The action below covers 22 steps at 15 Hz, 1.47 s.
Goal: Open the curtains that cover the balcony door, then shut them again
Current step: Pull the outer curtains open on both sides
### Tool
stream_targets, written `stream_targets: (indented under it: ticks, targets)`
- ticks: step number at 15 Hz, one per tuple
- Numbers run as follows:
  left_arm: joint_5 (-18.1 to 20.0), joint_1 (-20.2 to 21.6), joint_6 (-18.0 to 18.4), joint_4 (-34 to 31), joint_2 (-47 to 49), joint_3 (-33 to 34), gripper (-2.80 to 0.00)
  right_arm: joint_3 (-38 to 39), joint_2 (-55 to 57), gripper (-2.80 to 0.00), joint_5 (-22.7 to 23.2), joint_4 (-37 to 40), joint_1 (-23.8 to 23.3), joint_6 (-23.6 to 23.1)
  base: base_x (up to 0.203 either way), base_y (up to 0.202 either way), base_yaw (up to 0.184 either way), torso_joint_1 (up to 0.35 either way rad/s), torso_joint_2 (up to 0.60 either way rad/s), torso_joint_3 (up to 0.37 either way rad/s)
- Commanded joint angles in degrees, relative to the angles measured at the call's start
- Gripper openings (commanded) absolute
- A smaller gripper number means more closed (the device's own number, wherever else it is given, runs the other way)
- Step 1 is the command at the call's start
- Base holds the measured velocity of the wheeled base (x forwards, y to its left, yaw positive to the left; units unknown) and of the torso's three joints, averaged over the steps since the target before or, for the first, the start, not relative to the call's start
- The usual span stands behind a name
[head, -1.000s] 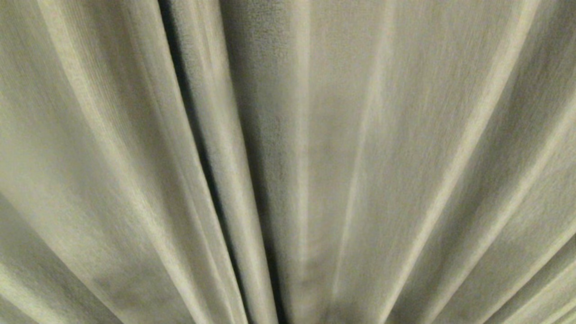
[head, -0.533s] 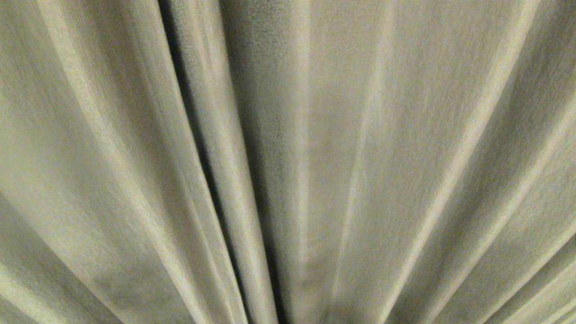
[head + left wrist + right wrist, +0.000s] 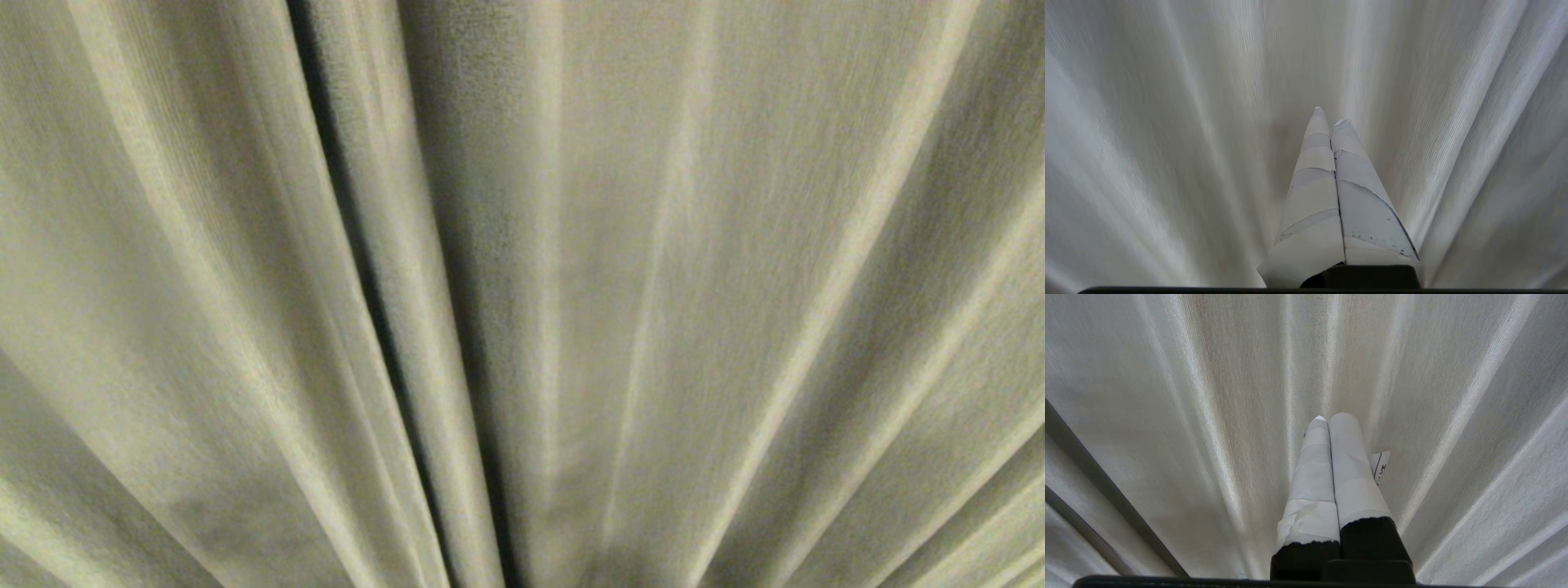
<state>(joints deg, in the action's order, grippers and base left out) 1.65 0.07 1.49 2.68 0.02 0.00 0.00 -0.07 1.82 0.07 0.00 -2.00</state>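
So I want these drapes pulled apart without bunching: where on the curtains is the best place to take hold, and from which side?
Probably at the dark slit left of centre on the curtains, where one panel's edge seems to overlap the other. Come straight at the fabric and pinch that free vertical edge; the broad pleats elsewhere offer nothing to grip. Both tools, left and right, are shut, so open one first.

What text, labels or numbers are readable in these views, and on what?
None readable.
Paper tag beside the right pincer: black marks, cut off and too small to read.
Curtains: plain fabric, no print in any view.
Left pincer: white tape wrap, no writing.
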Motion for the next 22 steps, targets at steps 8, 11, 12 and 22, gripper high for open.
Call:
stream_targets:
  ticks: [8,11,12,22]
  targets:
    - [4.1,0.0,0.1,9.4,0.0,-2.6,-2.8,0.0,0.1,-2.8,0.0,-0.1,0.0,0.0,0.0,0.0,0.0,0.0,0.0,0.0]
    - [4.3,0.0,0.1,9.3,0.0,-2.6,-2.8,0.0,0.1,-2.8,0.0,0.0,0.0,0.0,0.0,0.0,0.0,0.0,0.0,0.0]
    - [5.1,0.0,0.1,9.2,0.0,-2.8,-2.8,0.0,0.1,-2.8,0.0,0.0,0.0,0.0,0.0,0.0,0.0,0.0,0.0,0.0]
    - [18.1,0.2,-3.5,4.6,12.7,-17.5,-2.8,0.0,0.1,-2.8,0.0,0.0,0.0,0.0,0.0,0.0,0.0,0.0,0.0,0.0]
